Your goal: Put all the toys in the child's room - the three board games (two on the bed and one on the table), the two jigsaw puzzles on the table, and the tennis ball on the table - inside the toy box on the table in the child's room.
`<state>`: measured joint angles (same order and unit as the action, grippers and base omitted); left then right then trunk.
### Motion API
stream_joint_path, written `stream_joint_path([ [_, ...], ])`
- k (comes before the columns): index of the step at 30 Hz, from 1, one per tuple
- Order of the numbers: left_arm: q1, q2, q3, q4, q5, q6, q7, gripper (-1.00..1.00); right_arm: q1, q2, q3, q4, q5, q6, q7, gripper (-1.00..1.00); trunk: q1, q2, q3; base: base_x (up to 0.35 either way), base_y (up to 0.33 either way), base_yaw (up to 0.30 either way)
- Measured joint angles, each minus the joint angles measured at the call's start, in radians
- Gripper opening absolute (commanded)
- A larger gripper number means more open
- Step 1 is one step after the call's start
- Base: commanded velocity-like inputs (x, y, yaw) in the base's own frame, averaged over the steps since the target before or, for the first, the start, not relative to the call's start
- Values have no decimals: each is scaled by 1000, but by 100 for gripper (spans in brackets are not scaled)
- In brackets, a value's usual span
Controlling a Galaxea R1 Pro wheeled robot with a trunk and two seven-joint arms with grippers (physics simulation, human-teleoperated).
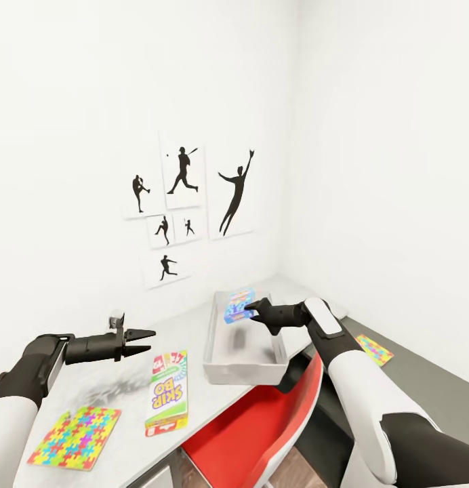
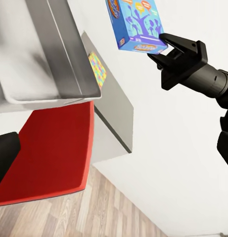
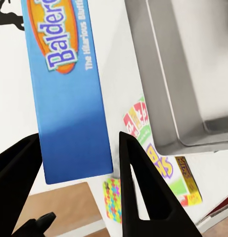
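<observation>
The right pincer [image 1: 250,310], at centre frame in the head view, is clamped on a blue game box [image 1: 238,304] and holds it above the grey bin [image 1: 242,369]. Up close, the box's edge reads "Balder…" in purple on an orange oval, beside the words "The Hilarious Bluffi…". At lower left, the left pincer [image 1: 146,341] hovers over the tabletop [image 1: 180,325] with its fingers apart, holding nothing. Below it lies a white box lettered SKIP-BO [image 1: 168,392], and a jigsaw square [image 1: 76,437] sits near the lower-left corner. A second jigsaw square [image 1: 374,349] lies on the dark cabinet [image 1: 397,369] at right. A red chair [image 1: 261,434] stands at the tabletop's edge; black sports silhouettes [image 1: 184,207] hang on the wall.
</observation>
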<state>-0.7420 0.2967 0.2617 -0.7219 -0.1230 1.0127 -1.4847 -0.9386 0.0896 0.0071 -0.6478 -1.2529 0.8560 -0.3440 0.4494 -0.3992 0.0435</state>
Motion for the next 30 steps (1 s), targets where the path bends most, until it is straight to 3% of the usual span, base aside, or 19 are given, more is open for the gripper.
stream_joint_path([
  [30, 0, 0, -1, 0, 0, 0, 1, 100, 0, 9, 0, -6, 1, -1, -2, -100, 0, 0, 0, 33, -27, 0],
])
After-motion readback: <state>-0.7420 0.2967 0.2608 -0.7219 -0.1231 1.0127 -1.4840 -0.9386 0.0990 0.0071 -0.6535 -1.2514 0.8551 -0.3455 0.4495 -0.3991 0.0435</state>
